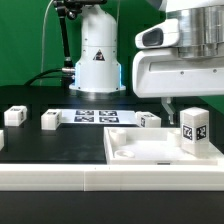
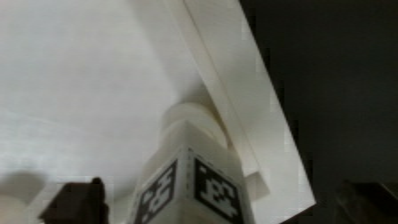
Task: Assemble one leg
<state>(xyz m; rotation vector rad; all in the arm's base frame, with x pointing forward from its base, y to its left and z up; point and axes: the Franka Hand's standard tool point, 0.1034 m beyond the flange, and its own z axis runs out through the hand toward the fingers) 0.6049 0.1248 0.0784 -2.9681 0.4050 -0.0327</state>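
- Leg [image 1: 193, 130] stands upright in a corner of the panel [image 1: 130, 150]; looks placed, tightness unclear.
- My gripper [image 2: 214, 205] gapes wide either side of it, holding nothing.
- Likely left: screw it home.

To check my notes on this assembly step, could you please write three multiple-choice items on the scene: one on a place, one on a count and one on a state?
1. Where is the leg nearest the fingers?
A standing on the white panel
B stacked on another leg
C hanging in mid-air

2. How many legs show in the exterior view?
A two
B five
C six

3. How do the fingers stand?
A shut on the leg
B apart, not touching it
C shut on the panel's edge

Key:
1 A, its base rests on the panel towards the exterior view's right.
2 B, one stands on the panel and four more are further back.
3 B, the wrist view shows a gap on each side of the leg.
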